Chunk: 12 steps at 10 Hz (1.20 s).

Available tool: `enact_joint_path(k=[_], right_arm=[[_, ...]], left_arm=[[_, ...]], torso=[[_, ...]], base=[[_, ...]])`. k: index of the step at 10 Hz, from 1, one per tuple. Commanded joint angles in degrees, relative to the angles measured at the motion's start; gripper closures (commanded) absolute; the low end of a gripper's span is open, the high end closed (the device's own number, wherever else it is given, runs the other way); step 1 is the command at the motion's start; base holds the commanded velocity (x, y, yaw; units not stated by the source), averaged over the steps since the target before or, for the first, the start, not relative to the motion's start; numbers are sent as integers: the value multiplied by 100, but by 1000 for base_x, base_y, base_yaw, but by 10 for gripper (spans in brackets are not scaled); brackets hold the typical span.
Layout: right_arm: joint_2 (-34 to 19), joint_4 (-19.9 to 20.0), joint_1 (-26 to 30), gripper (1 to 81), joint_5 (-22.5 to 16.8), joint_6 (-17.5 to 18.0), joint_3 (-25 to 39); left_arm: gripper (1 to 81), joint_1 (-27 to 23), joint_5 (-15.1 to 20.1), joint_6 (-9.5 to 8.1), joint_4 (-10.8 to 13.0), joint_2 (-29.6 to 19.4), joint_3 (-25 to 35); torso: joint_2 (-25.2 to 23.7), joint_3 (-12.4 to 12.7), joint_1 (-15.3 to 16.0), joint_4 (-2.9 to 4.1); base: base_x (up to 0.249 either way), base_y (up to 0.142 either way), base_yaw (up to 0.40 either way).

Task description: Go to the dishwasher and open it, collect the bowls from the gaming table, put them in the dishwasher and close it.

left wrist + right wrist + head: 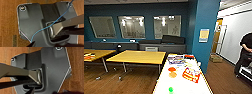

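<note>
The gaming table (164, 85), long with a glossy white top and a yellow edge, runs away from me at the lower centre of the head view. Two orange bowls (172, 69) (172, 74) sit close together near its middle. A smaller green bowl (170, 89) stands nearer to me, at the frame's lower edge. The dishwasher is out of view. A dark tip of my left gripper (32, 44) hangs over brown wood floor, and so does a dark tip of my right gripper (31, 91). Nothing shows in either gripper.
Flat board-game boxes (176, 59) (191, 74) lie on the white table beyond and right of the bowls. Yellow-wood tables (137, 57) (94, 53) stand to the left. A blue pillar (206, 32) rises behind the table. A person (246, 53) stands at far right.
</note>
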Motion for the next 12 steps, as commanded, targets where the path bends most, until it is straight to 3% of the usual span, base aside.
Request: enact_joint_path(k=[1, 8, 11, 12], right_arm=[[-5, 14, 393, 10, -284, -6, -12], [-250, 50, 349, 10, -267, 20, 215], [-1051, 67, 349, 10, -144, 38, 1438], [-1604, 190, 384, 10, 14, 108, 2185]], left_arm=[[10, -384, 274, 5, 12, 21, 6], [10, -384, 273, 5, -6, 12, 6], [10, -384, 274, -12, -15, 3, 6], [10, -384, 265, -21, -15, 3, 6]], torso=[[0, 0, 0, 0], [7, -4, 13, 0], [9, -4, 11, 0], [9, -4, 9, 0]], base=[[117, 0, 0], [97, 0, 0], [0, 0, 0], [0, 0, 0]])
